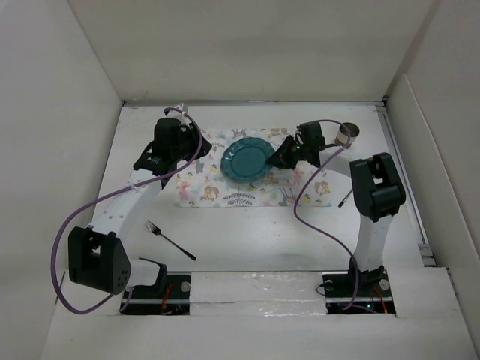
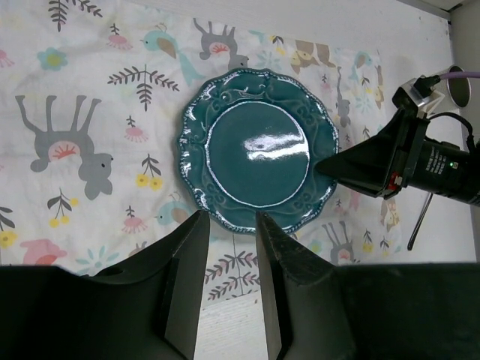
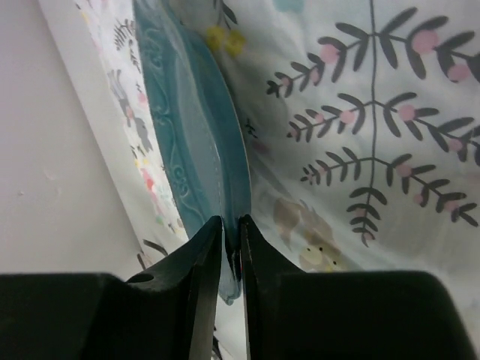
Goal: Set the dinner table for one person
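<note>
Right gripper (image 3: pixel 231 225) pinches scalloped teal ceramic plate (image 2: pixel 259 150) at its 3 o'clock rim; left gripper (image 2: pixel 229 221) half-open, empty. Plate's mid animal-print cloth placemat (image 2: pixel 90 90), 12 o'clock side of white dinner table (image 1: pixel 262 232). I'd release gently, back out toward 3.

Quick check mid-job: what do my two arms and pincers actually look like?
Both the left arm and right arm have white links with black joint housings, and a purple cable loops along each. The left pincer and right pincer are black, with two flat, tapering fingers. A small green light glows on the right pincer's body.
</note>
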